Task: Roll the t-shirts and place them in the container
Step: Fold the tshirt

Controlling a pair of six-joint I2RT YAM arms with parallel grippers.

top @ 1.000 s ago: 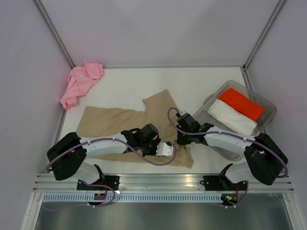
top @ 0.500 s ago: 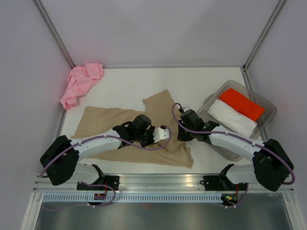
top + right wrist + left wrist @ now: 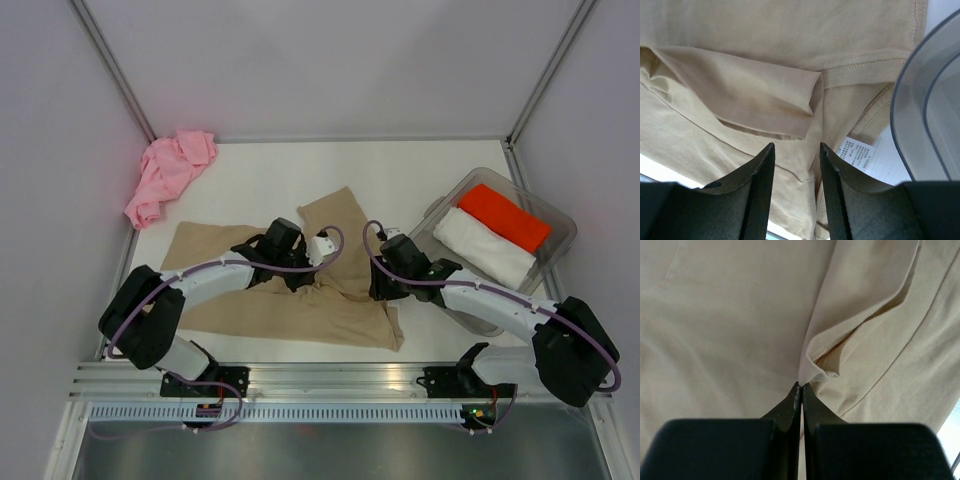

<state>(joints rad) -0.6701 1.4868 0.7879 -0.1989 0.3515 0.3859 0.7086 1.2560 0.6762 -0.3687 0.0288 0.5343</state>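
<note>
The tan t-shirt (image 3: 250, 300) lies spread across the middle of the table, its near part folded back on itself. My left gripper (image 3: 316, 260) is over the shirt's centre and shut on a pinched fold of tan cloth (image 3: 812, 367), which peaks at the fingertips (image 3: 801, 386). My right gripper (image 3: 379, 284) hovers over the shirt's right edge, open, with tan cloth (image 3: 765, 95) below its jaws and nothing between them. A white care label (image 3: 856, 154) shows by the right finger. The pink t-shirt (image 3: 170, 170) lies crumpled at the back left corner.
A clear plastic bin (image 3: 556, 212) stands at the right, holding a rolled orange cloth (image 3: 508, 216) and a rolled white cloth (image 3: 488, 246). Its rim (image 3: 912, 85) curves close to my right gripper. White walls and metal posts enclose the table.
My left gripper has carried its pinched fold of the tan shirt from the near edge toward the back. My right gripper has gone from shut to open and shifted slightly back.
</note>
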